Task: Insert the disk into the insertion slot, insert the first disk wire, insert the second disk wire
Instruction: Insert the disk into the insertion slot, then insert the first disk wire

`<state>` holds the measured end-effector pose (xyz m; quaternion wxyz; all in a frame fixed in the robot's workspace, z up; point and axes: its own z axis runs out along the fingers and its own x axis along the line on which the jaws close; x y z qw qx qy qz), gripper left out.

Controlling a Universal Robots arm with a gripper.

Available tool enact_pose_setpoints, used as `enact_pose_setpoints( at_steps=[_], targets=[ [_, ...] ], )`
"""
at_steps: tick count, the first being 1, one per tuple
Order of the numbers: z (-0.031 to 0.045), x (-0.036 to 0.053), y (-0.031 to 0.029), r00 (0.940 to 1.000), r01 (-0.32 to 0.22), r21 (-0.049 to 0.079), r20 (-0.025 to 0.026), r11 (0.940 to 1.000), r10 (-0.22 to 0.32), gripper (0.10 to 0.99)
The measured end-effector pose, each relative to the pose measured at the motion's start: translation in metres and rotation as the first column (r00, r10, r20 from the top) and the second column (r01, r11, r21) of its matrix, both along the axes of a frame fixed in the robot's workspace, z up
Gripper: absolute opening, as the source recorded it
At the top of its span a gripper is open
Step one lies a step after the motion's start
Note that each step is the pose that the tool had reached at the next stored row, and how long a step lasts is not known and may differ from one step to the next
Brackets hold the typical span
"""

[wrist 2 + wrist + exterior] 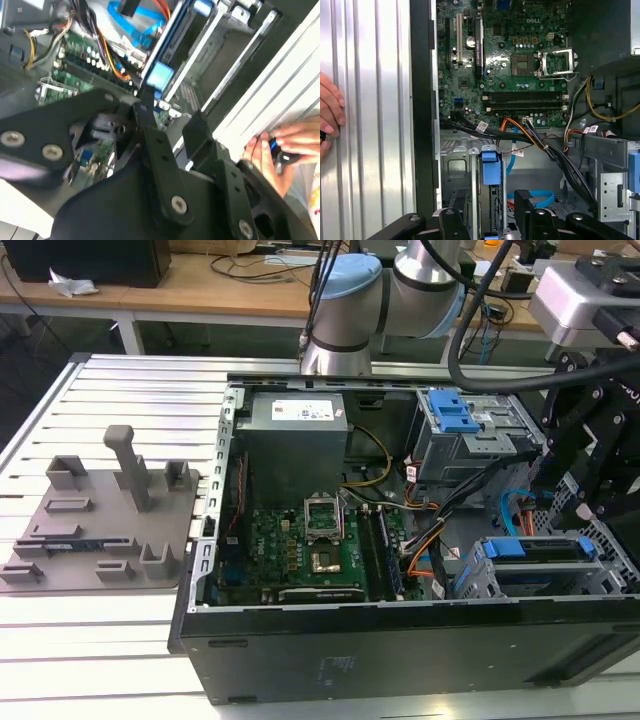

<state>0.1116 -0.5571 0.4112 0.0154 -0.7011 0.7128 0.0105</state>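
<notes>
The disk (pixel 545 549), in its blue carrier, lies in the low grey insertion slot (pixel 480 578) at the case's near corner on the exterior view's right. In the first wrist view the carrier's blue end (pixel 489 167) stands up from the cage. My black gripper (pixel 585 505) hangs just above the disk's end. Both wrist views show it open (pixel 485 205) (pixel 170 107), its fingers (pixel 524 205) apart on either side of the blue carrier (pixel 160 75). I cannot tell whether a finger touches it. A blue disk wire (pixel 536 199) loops loose beside the cage.
A taller grey bay with a blue lever (pixel 455 420) stands behind the slot. The motherboard (pixel 310 540), power supply (pixel 295 430) and cable bundles (pixel 540 140) fill the case. A person's hand (pixel 280 147) (pixel 330 112) rests on the ribbed table beside it. A grey fixture plate (pixel 100 520) lies at the exterior view's left.
</notes>
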Motion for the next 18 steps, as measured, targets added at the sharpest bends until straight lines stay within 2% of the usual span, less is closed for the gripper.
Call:
enact_pose_setpoints(
  at_steps=[9, 18],
  targets=[
    [-0.0001, 0.0001, 0.0, 1.0, 0.0, -0.001, -0.005, 1.0, 0.0, 0.502],
    [-0.0001, 0.0003, 0.0, 0.9999, 0.0, -0.004, -0.0136, 1.0, 0.0, 0.502]
  ],
)
